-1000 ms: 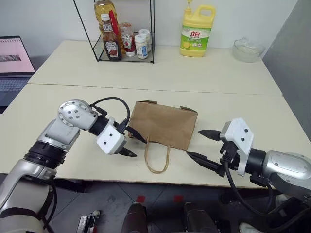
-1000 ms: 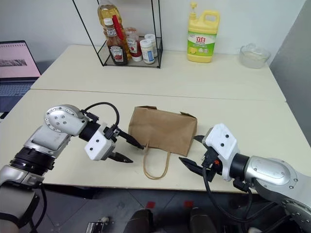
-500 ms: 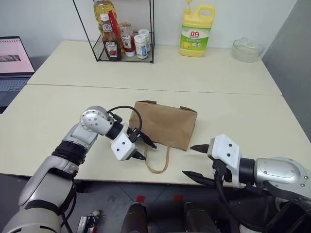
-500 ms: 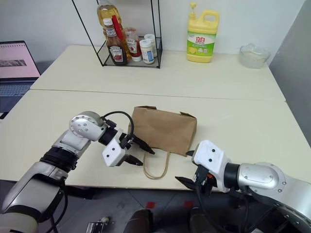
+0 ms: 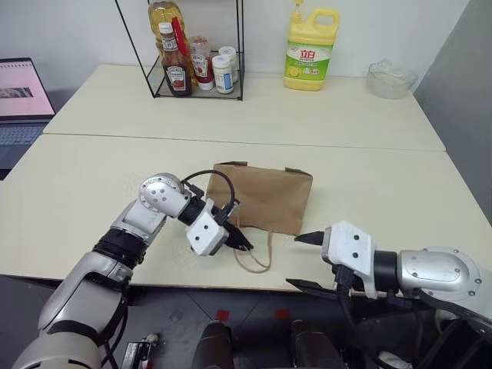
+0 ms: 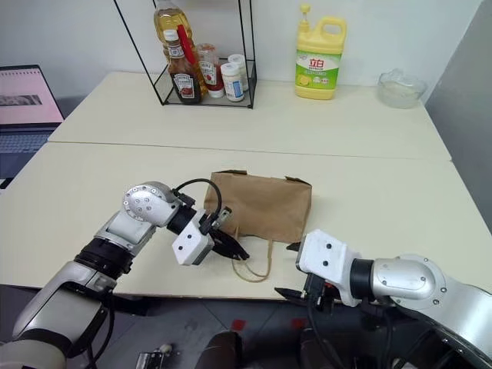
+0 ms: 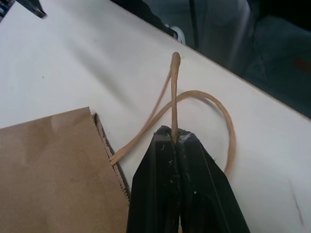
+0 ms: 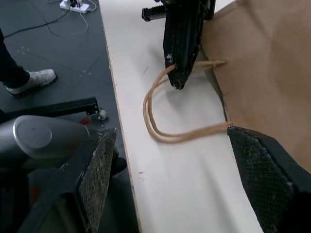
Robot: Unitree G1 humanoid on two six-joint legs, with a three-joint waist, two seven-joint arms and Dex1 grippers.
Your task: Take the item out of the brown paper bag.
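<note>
- Bag: plain brown creased kraft paper bag (image 5: pixel 263 197) lies flat on the cream-coloured desk (image 5: pixel 92 169), mouth toward the near edge, two thin tan twisted-cord loop handles (image 5: pixel 257 257) trailing out just short of that edge.
- Left end effector (image 5: pixel 240 244) is clenched on one cord handle just beside the bag's mouth; in the left wrist view the cord (image 7: pixel 174 99) rises out from between its two closed black fingers (image 7: pixel 160 179).
- Right end effector (image 5: pixel 300 261) stands released, fingers wide apart, near the bag's right front corner, not touching it; its lower finger hangs past the desk edge.
- Bag's contents: cannot tell.
- Room: open desk left and right of the bag.
- Far side: black wire rack of sauce bottles (image 5: pixel 192 61), yellow detergent jug (image 5: pixel 310 48), clear glass bowl (image 5: pixel 390 78), all well apart from the bag.
- Laptop (image 5: pixel 21 96) at far left.
</note>
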